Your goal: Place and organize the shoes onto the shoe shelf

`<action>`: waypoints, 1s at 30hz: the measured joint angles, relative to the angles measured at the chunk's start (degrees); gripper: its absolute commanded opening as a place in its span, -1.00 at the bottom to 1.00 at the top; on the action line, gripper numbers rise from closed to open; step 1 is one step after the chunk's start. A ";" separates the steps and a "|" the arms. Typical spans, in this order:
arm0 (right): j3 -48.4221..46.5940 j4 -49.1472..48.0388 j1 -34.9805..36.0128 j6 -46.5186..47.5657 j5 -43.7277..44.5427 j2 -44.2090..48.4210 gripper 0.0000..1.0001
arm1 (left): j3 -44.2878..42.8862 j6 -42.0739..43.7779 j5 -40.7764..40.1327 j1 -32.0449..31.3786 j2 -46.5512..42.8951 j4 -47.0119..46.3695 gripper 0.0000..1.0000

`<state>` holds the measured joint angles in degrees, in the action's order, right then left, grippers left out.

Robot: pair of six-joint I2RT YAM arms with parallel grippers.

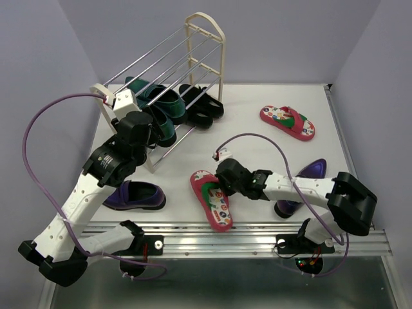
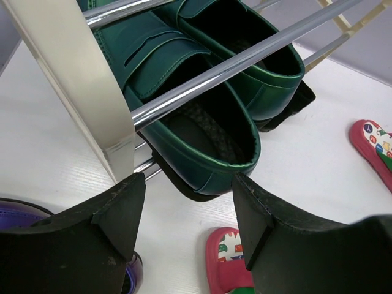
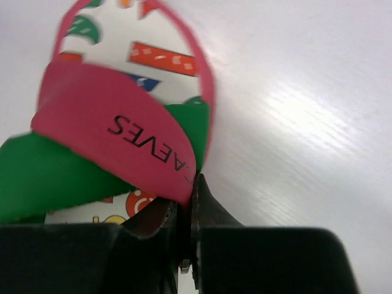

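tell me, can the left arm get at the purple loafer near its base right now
Probably yes. The left end effector is open and empty beside the shoe shelf, and the purple loafer lies just beneath that arm with nothing on it.

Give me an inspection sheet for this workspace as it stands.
Surface: white table, bare between the shoes.
Job's things: shoe shelf at far left holds green loafers; black strappy shoes sit low at its right end, tier unclear. Near flip-flop, far flip-flop, left purple loafer and right purple loafer lie on the table.
Clutter: nothing seen.
Grippers: left gripper open, empty, facing a green loafer's heel; right gripper shut on the near flip-flop's strap.
Cables: a purple cable loops over each arm.
Surroundings: plain grey walls; metal rail along the near edge.
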<state>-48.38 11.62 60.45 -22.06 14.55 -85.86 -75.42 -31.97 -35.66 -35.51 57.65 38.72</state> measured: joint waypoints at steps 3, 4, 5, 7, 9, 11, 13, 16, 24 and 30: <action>0.70 1.03 -4.42 0.15 2.27 2.36 -0.99 | -0.15 0.31 -0.09 0.00 0.04 -0.39 0.39; 0.85 1.05 -6.80 0.31 3.06 3.26 -0.99 | -0.15 0.50 -0.11 0.00 0.04 -0.42 0.39; 0.90 1.14 -8.70 0.61 4.00 3.91 -0.99 | -0.15 0.63 -0.11 0.00 0.07 -0.44 0.39; 0.87 1.25 -13.57 1.84 6.75 5.31 -0.98 | -0.15 0.83 -0.13 0.00 0.22 -0.68 0.39; 0.72 1.53 -18.34 3.10 8.96 5.64 -0.98 | -0.15 1.07 -0.11 0.00 0.42 -1.03 0.39; -0.13 1.70 -22.47 4.33 10.62 4.90 -0.99 | -0.15 1.22 -0.07 0.00 0.59 -1.29 0.39; -1.18 1.70 -25.75 4.81 12.37 3.87 -0.99 | -0.15 1.36 -0.07 0.00 0.61 -1.38 0.39; -3.04 1.66 -28.68 5.49 15.26 1.79 -0.99 | -0.15 1.51 -0.17 0.00 0.61 -1.44 0.39; -3.89 1.31 -31.34 5.27 16.06 -0.94 1.00 | -1.14 1.53 -0.61 0.00 0.44 -1.03 0.39; -4.39 0.83 -31.01 4.50 9.79 2.49 1.00 | -6.88 1.73 0.00 0.00 0.31 -0.33 0.39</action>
<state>-52.77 12.45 29.43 -17.56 24.34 -83.37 -82.30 -30.24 -35.66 -35.51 57.95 38.39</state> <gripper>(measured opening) 0.995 0.691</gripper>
